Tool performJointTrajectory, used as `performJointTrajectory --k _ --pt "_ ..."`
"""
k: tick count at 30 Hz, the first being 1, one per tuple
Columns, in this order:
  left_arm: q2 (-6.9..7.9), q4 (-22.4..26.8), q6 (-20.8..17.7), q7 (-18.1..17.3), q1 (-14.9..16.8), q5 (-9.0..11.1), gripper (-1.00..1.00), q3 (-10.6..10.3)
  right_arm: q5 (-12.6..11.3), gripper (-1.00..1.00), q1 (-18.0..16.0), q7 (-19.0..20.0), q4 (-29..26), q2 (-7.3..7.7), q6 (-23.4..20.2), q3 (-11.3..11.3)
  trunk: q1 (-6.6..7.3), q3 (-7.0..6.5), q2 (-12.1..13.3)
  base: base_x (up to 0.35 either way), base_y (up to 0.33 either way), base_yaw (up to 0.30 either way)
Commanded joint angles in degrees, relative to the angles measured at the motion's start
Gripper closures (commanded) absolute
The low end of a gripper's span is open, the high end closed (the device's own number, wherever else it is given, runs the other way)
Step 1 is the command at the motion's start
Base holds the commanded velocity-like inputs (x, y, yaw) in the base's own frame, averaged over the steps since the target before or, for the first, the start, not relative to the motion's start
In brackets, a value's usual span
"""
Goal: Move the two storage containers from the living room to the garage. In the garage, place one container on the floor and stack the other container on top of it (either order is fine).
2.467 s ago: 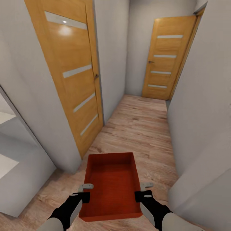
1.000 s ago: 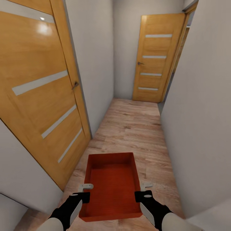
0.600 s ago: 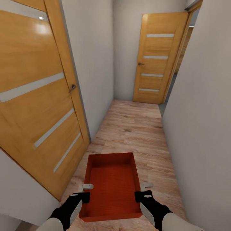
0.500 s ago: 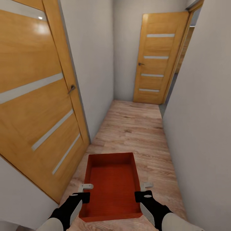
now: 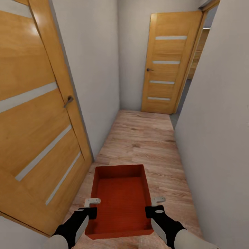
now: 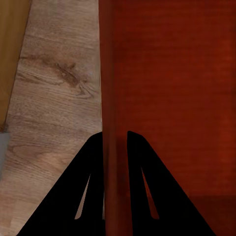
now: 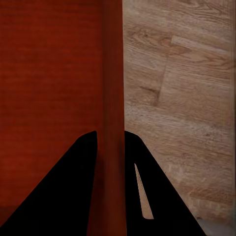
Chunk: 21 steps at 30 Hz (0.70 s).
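Storage container (image 5: 119,204) sat low in the centre of the head view, carried between the two arms, its long axis running straight up the frame toward the far end of the corridor and its short walls near and far. It was an orange-red rectangular bin with plain low walls, a flat bottom and no lid, and nothing lay inside it.

At the lower left of the frame the left gripper (image 5: 90,206) was clenched on the container's left long wall; in the left wrist view its two dark fingers (image 6: 142,182) straddled that wall, one on each face. At the lower right the right gripper (image 5: 155,205) grasped the opposite long wall in the same way, and the right wrist view showed its fingers (image 7: 83,182) pressed to either side of the red edge.

Light wood-plank flooring (image 5: 145,138) ran up the middle of the head view beneath the bin. A large wood door with pale horizontal strips (image 5: 31,114) filled the left of the frame, angled into the passage close beside the bin's left. A second matching door (image 5: 169,62) stood at the upper centre-right, at the corridor's end. A plain pale wall (image 5: 218,138) took up the right side, and another pale wall (image 5: 100,69) rose between the two doors.
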State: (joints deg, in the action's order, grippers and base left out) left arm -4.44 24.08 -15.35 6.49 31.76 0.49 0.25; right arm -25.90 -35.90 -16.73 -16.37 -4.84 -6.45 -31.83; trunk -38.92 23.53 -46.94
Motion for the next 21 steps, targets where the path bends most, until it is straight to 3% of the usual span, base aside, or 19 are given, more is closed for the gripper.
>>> performJointTrajectory --k 1,21 --pt "0.05 0.3 -0.5 0.6 0.0 -1.4 1.00 0.2 -0.2 1.00 0.0 -1.3 0.3 0.90 -0.4 -0.5 -0.04 0.06 0.0 0.324 0.000 -0.227" --pt "0.05 0.3 -0.5 0.6 0.0 -1.4 1.00 0.2 -0.2 1.00 0.0 -1.2 0.3 0.91 -0.4 -0.5 -0.04 0.06 0.0 0.324 0.000 -0.173"
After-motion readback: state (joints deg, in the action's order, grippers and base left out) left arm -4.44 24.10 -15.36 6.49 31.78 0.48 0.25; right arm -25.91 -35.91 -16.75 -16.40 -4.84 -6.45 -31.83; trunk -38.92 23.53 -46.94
